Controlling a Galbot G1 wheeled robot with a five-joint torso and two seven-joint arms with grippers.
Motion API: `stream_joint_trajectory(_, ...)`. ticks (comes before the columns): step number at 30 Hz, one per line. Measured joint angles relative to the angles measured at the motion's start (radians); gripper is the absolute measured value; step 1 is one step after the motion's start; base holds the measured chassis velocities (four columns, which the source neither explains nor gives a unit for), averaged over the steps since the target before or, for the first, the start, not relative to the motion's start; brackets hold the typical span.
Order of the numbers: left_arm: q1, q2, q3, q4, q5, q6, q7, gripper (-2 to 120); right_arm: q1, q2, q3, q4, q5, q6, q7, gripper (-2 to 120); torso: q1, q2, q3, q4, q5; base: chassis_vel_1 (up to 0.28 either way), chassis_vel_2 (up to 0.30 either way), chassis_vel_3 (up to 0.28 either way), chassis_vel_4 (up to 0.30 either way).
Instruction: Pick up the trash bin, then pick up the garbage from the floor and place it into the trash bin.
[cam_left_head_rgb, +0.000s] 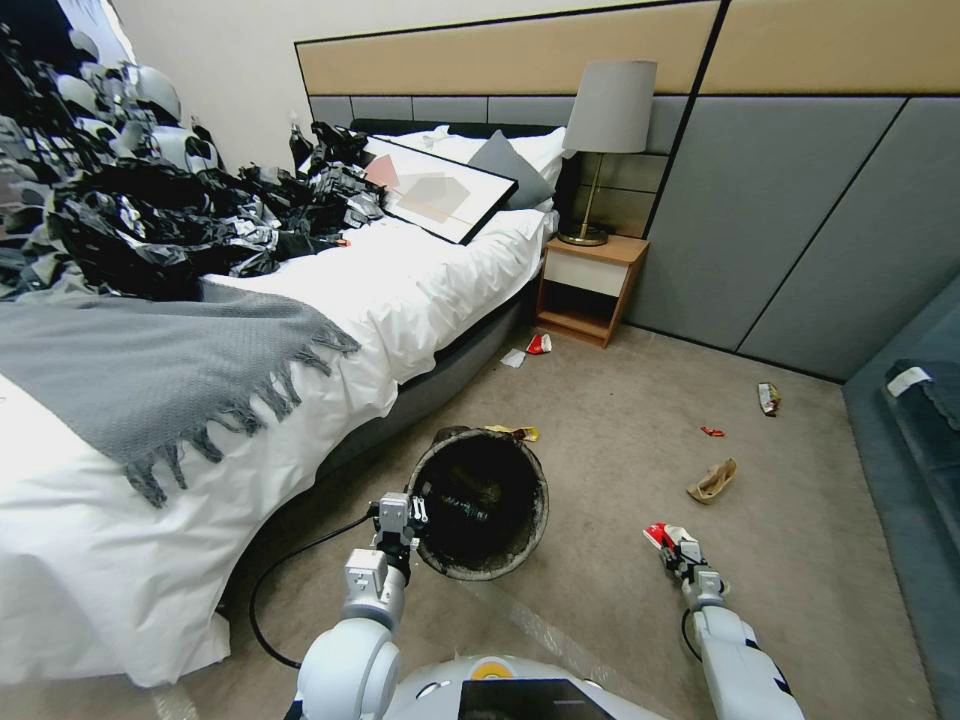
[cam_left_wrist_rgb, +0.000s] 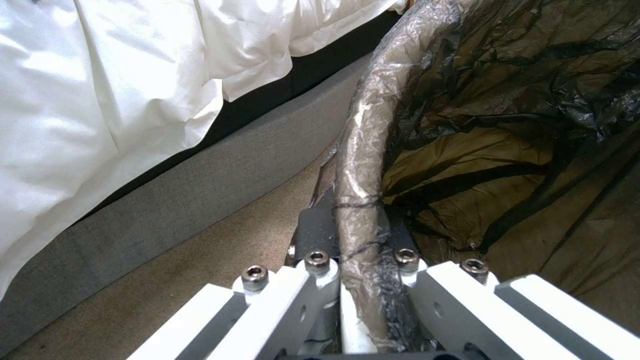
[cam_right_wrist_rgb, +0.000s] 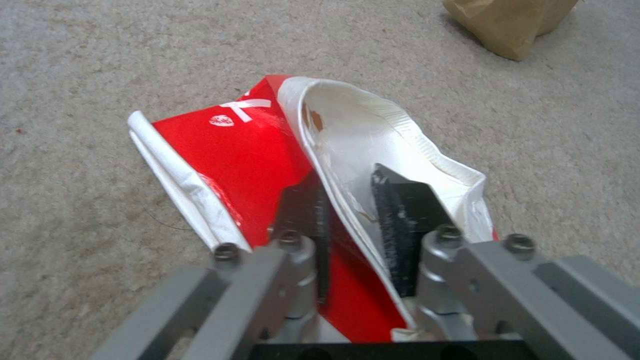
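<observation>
Holding the trash bin (cam_left_head_rgb: 482, 505) by its rim beside the bed (cam_left_head_rgb: 300, 330), our left gripper (cam_left_wrist_rgb: 360, 235) is clamped tight. Our right gripper (cam_right_wrist_rgb: 350, 225) pinches the carton's (cam_right_wrist_rgb: 267, 160) thin, bendy wall just above the carpet (cam_right_wrist_rgb: 100, 75); it looks light and easy to squash.

Glossy carton (cam_right_wrist_rgb: 267, 165), matt carpet (cam_right_wrist_rgb: 100, 75).
</observation>
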Motion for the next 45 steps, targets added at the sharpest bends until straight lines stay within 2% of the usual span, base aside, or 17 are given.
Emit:
stream_joint_trajectory(3,0.000,0.000,0.000,0.000,0.000,0.000,0.000,0,-0.003,0.000,0.001,0.003,0.001,0.000,0.001,2,0.000,0.000,0.000,-0.0002,-0.0002,0.000,0.000,0.000,0.000)
stream_joint_trajectory(5,0.000,0.000,0.000,0.000,0.000,0.000,0.000,0,-0.003,0.000,0.001,0.004,0.001,0.000,0.002,0,0.000,0.000,0.000,-0.0001,-0.0001,0.000,0.000,0.000,0.000)
stream_joint_trajectory(19,0.000,0.000,0.000,0.000,0.000,0.000,0.000,0,-0.006,0.002,-0.002,0.032,0.003,-0.001,0.025,0,0.000,0.000,0.000,0.0000,0.0001,0.000,0.000,0.000,0.000)
stream_joint_trajectory(24,0.000,0.000,0.000,0.000,0.000,0.000,0.000,0,-0.035,0.022,-0.004,0.137,0.017,0.020,0.081,0,0.000,0.000,0.000,0.0001,0.0000,0.000,0.000,0.000,0.000)
stream_joint_trajectory(27,0.000,0.000,0.000,0.000,0.000,0.000,0.000,0,-0.093,0.056,-0.001,0.316,0.039,0.037,0.112,0,0.000,0.000,0.000,0.0005,-0.0001,0.000,0.000,0.000,0.000)
stream_joint_trajectory(28,0.000,0.000,0.000,0.000,0.000,0.000,0.000,0,-0.093,0.056,-0.001,0.316,0.039,0.037,0.112,0,0.000,0.000,0.000,0.0005,-0.0001,0.000,0.000,0.000,0.000)
stream_joint_trajectory(31,0.000,0.000,0.000,0.000,0.000,0.000,0.000,0,-0.169,0.092,-0.009,0.542,0.077,0.039,0.139,0,0.000,0.000,0.000,-0.0002,-0.0004,0.000,0.000,0.000,0.000)
stream_joint_trajectory(32,0.000,0.000,0.000,0.000,0.000,0.000,0.000,0,-0.169,0.092,-0.009,0.542,0.077,0.039,0.139,0,0.000,0.000,0.000,-0.0002,-0.0004,0.000,0.000,0.000,0.000)
stream_joint_trajectory(35,0.000,0.000,0.000,0.000,0.000,0.000,0.000,0,-0.252,0.127,-0.046,0.805,0.112,0.041,0.161,0,0.000,0.000,0.000,0.0000,0.0000,0.000,0.000,0.000,0.000)
stream_joint_trajectory(36,0.000,0.000,0.000,0.000,0.000,0.000,0.000,0,-0.252,0.127,-0.046,0.805,0.112,0.041,0.161,0,0.000,0.000,0.000,0.0000,0.0000,0.000,0.000,0.000,0.000)
stream_joint_trajectory(39,0.000,0.000,0.000,0.000,0.000,0.000,0.000,0,-0.315,0.145,-0.105,1.060,0.121,0.049,0.161,0,0.000,0.000,0.000,0.0003,-0.0007,0.000,0.000,0.000,0.000)
stream_joint_trajectory(40,0.000,0.000,0.000,0.000,0.000,0.000,0.000,0,-0.315,0.145,-0.105,1.060,0.121,0.049,0.161,0,0.000,0.000,0.000,0.0003,-0.0007,0.000,0.000,0.000,0.000)
stream_joint_trajectory(42,0.000,0.000,0.000,0.000,0.000,0.000,0.000,0,-0.351,0.155,-0.163,1.203,0.110,0.076,0.162,0,0.000,0.000,0.000,0.0002,-0.0002,0.000,0.000,0.000,0.000)
stream_joint_trajectory(43,0.000,0.000,0.000,0.000,0.000,0.000,0.000,0,-0.351,0.155,-0.163,1.203,0.110,0.076,0.162,0,0.000,0.000,0.000,0.0002,-0.0002,0.000,0.000,0.000,0.000)
stream_joint_trajectory(45,0.000,0.000,0.000,0.000,0.000,0.000,0.000,0,-0.384,0.161,-0.215,1.331,0.088,0.094,0.151,0,0.000,0.000,0.000,-0.0001,-0.0008,0.000,0.000,0.000,0.000)
